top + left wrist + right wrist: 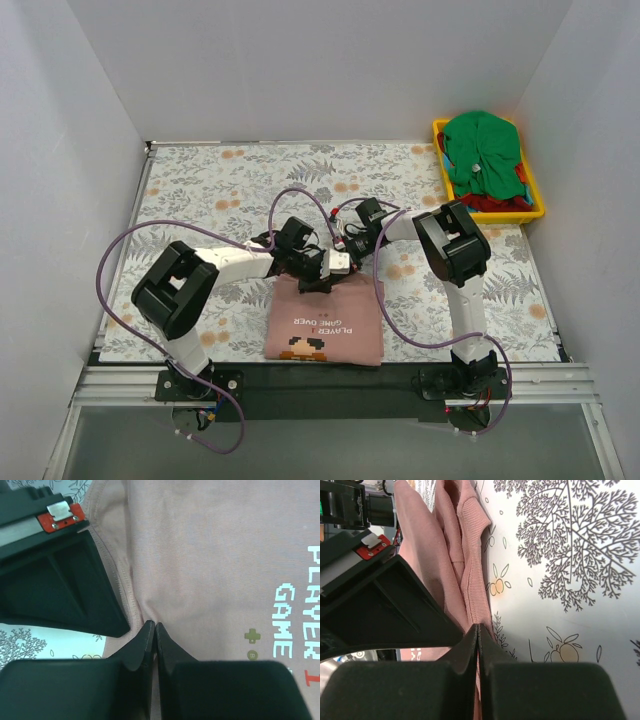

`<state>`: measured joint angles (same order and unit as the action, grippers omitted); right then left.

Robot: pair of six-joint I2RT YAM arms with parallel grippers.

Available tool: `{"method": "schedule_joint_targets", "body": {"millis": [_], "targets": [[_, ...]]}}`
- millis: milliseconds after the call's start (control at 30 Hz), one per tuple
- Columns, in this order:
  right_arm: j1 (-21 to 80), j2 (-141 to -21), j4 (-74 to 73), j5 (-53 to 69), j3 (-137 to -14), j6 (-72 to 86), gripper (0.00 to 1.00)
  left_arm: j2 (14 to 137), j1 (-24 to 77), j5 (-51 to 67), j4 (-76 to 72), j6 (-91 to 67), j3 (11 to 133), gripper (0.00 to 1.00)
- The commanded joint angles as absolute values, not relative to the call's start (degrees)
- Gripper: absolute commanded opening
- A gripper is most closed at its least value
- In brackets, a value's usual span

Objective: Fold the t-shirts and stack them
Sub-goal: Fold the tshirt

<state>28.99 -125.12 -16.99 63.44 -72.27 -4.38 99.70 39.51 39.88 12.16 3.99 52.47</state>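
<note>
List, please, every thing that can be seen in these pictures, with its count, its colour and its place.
pink t-shirt: one, dusty pink with printed letters, folded, near middle of the table
green t-shirt: one, bright green, on top in the bin
red cloth: some, red, under the green t-shirt
bin: one, yellow, far right corner
table cover: one, pale floral, over the table
cables: several, purple, looping along the arms
left pincer: one, black, shut on the pink t-shirt
right pincer: one, black, shut on the pink t-shirt
</note>
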Motion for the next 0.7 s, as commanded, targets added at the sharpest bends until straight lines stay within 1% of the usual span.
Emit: {"method": "schedule_joint_targets", "body": {"millis": [0,267,667], "targets": [[29.4,-127.4,-16.8,60.8,-71.1,-6.2,0.03,94.8,39.6,41.5,12.3,4.3,53.8,0.0],[29.6,-128.3,-16.7,61.3,-70.1,-7.0,0.03,89.7,39.6,39.7,11.6,5.6,53.3,0.0],[30.1,-128.3,-16.8,61.7,-69.1,-7.7,0.02,92.4,38.3,36.5,8.4,7.3,57.5,0.0]]}}
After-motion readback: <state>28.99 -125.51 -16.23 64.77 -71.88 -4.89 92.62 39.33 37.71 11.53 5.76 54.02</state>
